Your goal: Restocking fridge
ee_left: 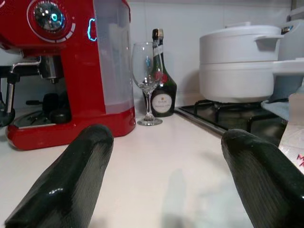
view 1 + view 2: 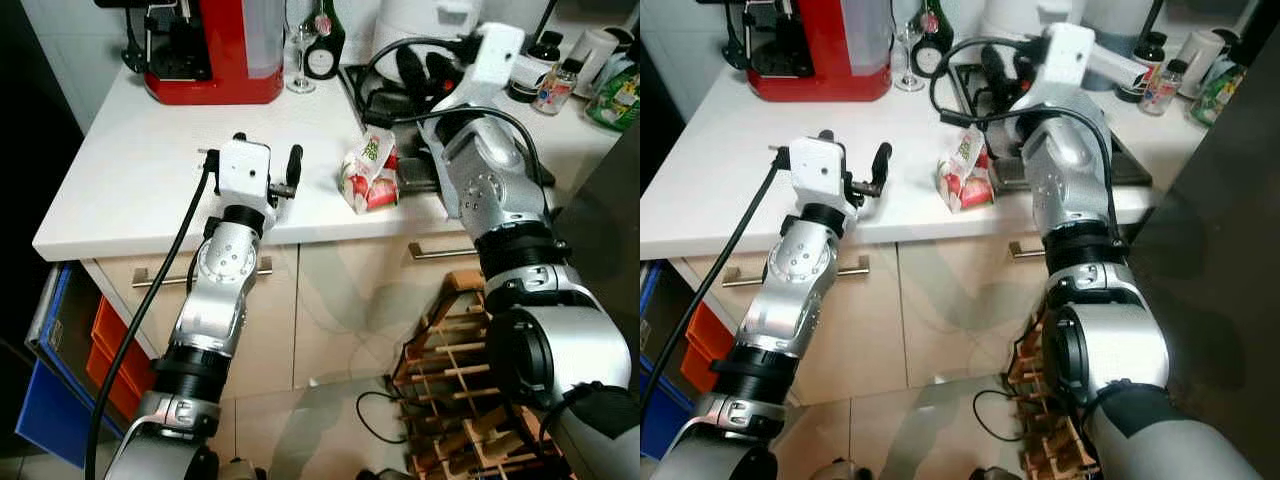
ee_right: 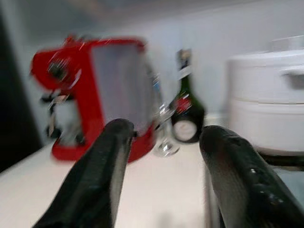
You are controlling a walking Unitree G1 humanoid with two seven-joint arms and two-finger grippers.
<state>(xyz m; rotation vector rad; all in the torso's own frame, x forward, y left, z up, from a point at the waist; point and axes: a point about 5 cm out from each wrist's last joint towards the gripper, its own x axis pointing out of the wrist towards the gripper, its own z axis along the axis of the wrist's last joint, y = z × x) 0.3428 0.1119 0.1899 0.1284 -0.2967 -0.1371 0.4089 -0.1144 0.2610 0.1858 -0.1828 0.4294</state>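
Note:
A red, green and white food packet [image 2: 368, 172] lies on the white countertop [image 2: 150, 190] near its front edge, beside the gas stove [image 2: 400, 100]. My left gripper [image 2: 266, 152] hovers low over the counter just left of the packet, fingers open and holding nothing. The left wrist view shows its black fingers [image 1: 76, 175] spread wide, with the packet's edge [image 1: 293, 142] at one side. My right gripper [image 2: 424, 66] is raised over the stove behind the packet, open and not holding anything. Its fingers [image 3: 99, 175] look blurred in the right wrist view.
At the back of the counter stand a red coffee machine [image 2: 215, 50], a wine glass [image 2: 301, 55], a dark bottle [image 2: 325, 45] and a white pot [image 1: 237, 61]. Small bottles [image 2: 550, 80] sit at the back right. A wooden wine rack [image 2: 455, 370] is on the floor below.

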